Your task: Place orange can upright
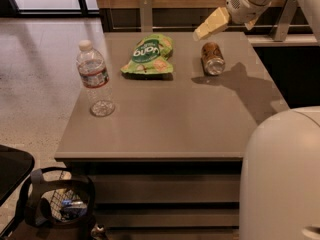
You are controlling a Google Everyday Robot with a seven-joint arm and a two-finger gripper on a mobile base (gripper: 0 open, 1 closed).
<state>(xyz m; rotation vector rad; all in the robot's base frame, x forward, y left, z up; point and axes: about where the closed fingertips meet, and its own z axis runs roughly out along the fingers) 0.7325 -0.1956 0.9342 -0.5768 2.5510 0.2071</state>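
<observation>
1. The orange can [212,58] lies on its side on the gray desk [170,119]. It is close to the far right corner. One shiny silver end points toward the near edge.
2. The gripper [201,32] hangs in the air over the far edge of the desk. It is just up and to the left of the can, and it does not touch the can. It is cream colored and tilts down to the left.
3. The gripper is wide open.
4. A green snack bag [148,55] lies flat near the far edge, to the left of the can and apart from it.
5. A water bottle [94,79] stands upright by the left edge. It has a white cap and a red and white label.
6. The arm's dark shadow [250,84] falls on the desk by the right edge, next to the can.
</observation>
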